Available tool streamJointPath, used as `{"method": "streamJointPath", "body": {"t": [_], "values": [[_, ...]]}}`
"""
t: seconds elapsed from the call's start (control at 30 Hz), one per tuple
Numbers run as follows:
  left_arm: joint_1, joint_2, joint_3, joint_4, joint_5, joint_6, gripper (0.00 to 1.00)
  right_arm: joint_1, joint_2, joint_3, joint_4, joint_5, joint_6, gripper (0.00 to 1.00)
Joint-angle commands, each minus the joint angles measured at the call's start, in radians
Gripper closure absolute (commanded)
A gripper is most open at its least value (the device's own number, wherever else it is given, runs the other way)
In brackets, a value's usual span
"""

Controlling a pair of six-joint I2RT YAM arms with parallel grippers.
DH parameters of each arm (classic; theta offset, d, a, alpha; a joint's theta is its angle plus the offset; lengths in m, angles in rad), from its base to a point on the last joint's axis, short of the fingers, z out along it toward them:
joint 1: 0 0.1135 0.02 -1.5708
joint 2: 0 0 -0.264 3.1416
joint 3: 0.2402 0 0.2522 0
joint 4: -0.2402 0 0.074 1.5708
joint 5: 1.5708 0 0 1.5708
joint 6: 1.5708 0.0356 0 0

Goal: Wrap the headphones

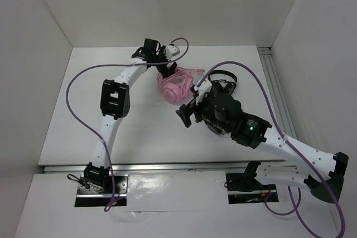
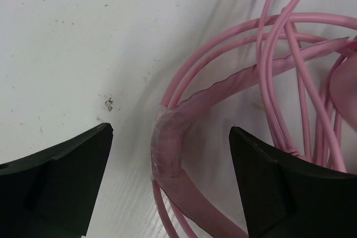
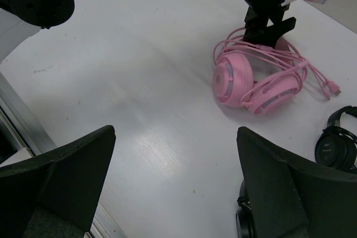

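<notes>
The pink headphones (image 1: pixel 174 86) lie on the white table at back centre, earcups folded together, with the thin pink cable (image 3: pixel 312 73) looped loosely over them and its plug end on the table. My left gripper (image 1: pixel 167 71) is open and low over the headband. In the left wrist view its jaws (image 2: pixel 172 132) straddle the taped part of the headband (image 2: pixel 167 149) without touching it. It also shows in the right wrist view (image 3: pixel 266 29). My right gripper (image 3: pixel 175 132) is open and empty above bare table, short of the earcups (image 3: pixel 237 79).
A black headset (image 1: pixel 223 77) lies right of the pink one and also shows in the right wrist view (image 3: pixel 334 143). A second black headset (image 3: pixel 242 221) sits just under my right finger. White walls close in the table. A metal rail (image 1: pixel 276 90) runs along the right.
</notes>
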Motion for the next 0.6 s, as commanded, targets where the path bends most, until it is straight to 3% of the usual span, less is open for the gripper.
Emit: {"method": "streamJointPath", "body": {"t": [0.0, 0.1, 0.33, 0.43, 0.53, 0.57], "values": [[-0.021, -0.003, 0.036, 0.044, 0.02, -0.012, 0.0, 0.008, -0.011, 0.011, 0.011, -0.008, -0.009, 0.03], [-0.021, -0.038, 0.027, 0.069, 0.009, -0.051, 0.0, 0.008, -0.02, 0.011, 0.011, -0.008, -0.009, 0.03], [-0.021, -0.261, -0.216, 0.28, -0.164, -0.111, 0.0, 0.008, -0.02, 0.011, 0.029, -0.008, -0.009, 0.02], [-0.021, -0.319, -0.247, 0.333, -0.302, -0.13, 0.0, 0.008, -0.02, 0.021, 0.029, -0.008, 0.0, 0.02], [-0.021, -0.41, -0.332, 0.405, -0.5, -0.187, 0.0, 0.008, -0.02, 0.054, 0.019, 0.024, 0.0, 0.02], [-0.021, -0.436, -0.347, 0.435, -0.625, -0.218, 0.0, 0.008, -0.02, 0.067, 0.018, 0.044, 0.013, 0.0]]}}
